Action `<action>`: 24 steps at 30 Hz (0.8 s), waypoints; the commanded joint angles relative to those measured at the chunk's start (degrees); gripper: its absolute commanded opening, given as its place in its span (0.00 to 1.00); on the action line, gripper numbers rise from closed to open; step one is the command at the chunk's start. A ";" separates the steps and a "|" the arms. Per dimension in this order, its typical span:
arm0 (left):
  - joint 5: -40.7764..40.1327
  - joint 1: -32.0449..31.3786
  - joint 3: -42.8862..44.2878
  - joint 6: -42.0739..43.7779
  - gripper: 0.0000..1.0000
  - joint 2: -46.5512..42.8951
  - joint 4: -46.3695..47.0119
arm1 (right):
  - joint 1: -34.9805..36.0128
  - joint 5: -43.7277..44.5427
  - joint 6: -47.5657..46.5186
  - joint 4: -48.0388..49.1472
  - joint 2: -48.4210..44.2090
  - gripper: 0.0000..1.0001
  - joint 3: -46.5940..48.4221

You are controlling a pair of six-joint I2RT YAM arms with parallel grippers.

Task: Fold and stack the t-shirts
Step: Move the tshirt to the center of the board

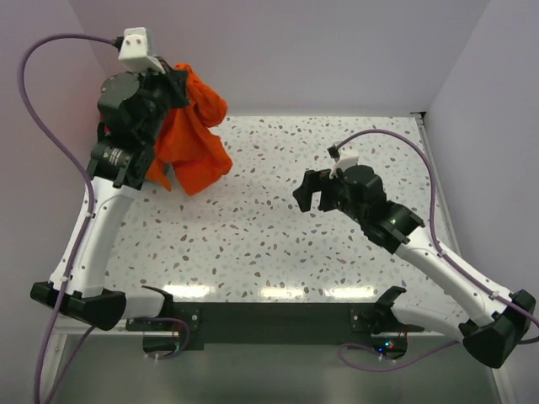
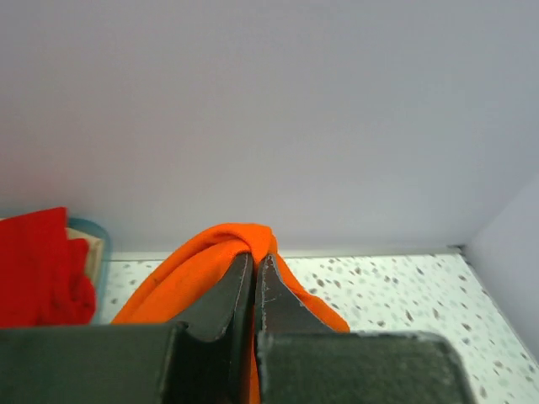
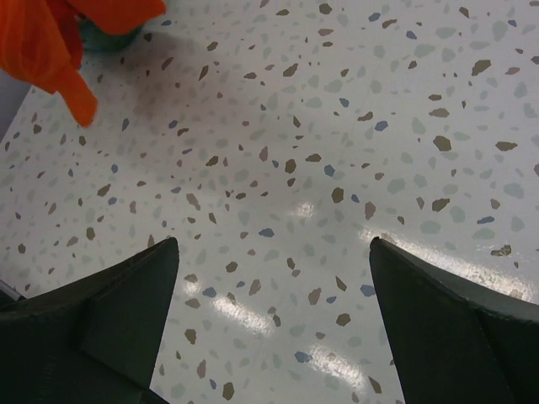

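Note:
The orange t-shirt hangs bunched above the table's far left corner, its lower end dangling free. My left gripper is raised there and shut on its top fold; in the left wrist view the cloth wraps over the closed left gripper. A red t-shirt lies crumpled in the basket at the left. My right gripper hovers over the table's middle right, open with nothing between its fingers. In the right wrist view the right gripper faces bare table, with the orange t-shirt at the top left.
The blue-green basket stands at the far left against the back wall, mostly hidden behind the left arm in the top view. The speckled table is walled at the back and both sides.

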 commanded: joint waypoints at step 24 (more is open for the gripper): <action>0.02 -11.42 -17.08 -18.27 0.67 19.34 0.93 | 0.14 3.49 10.40 0.93 7.55 0.93 -8.03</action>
